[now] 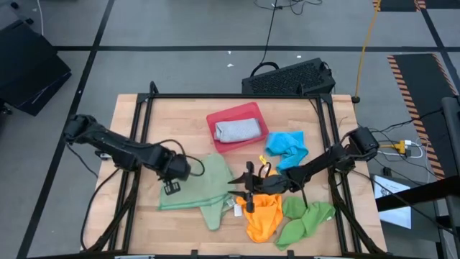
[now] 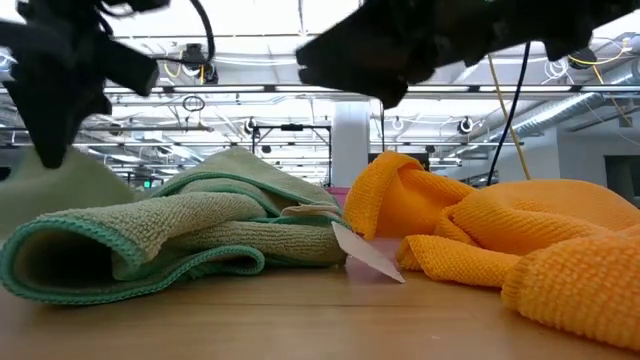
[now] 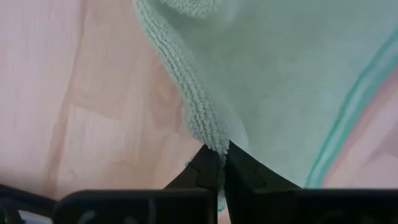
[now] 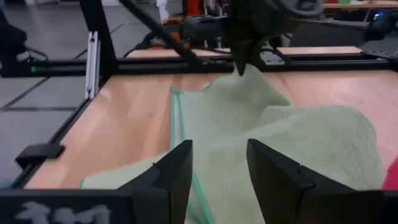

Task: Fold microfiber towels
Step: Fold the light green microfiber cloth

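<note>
A sage green towel (image 1: 205, 188) lies crumpled at the table's front middle; it also shows in the low view (image 2: 180, 235). My left gripper (image 1: 192, 169) is shut on it at its left part. My right gripper (image 1: 236, 182) is open and empty just right of this towel, its fingers (image 4: 177, 171) pointing at it. An orange towel (image 1: 262, 216), a bright green towel (image 1: 305, 219) and a bright blue towel (image 1: 287, 147) lie bunched on the right. A grey-blue towel (image 1: 237, 130) lies folded in the red tray (image 1: 215, 119). My left gripper pinches a bunched-up bit of the sage green towel's thick edge (image 3: 214, 140) between its two fingers. The fingers point down from above. The pinched spot stands up as a peak (image 4: 249, 78), and the rest of the towel lies slack on the table.
A black bag or case lies beyond the table's far edge. A white tag (image 2: 365, 255) sticks out between the sage and orange towels. Bare wood shows at the table's left (image 1: 144, 208) and far right (image 1: 316, 115).
</note>
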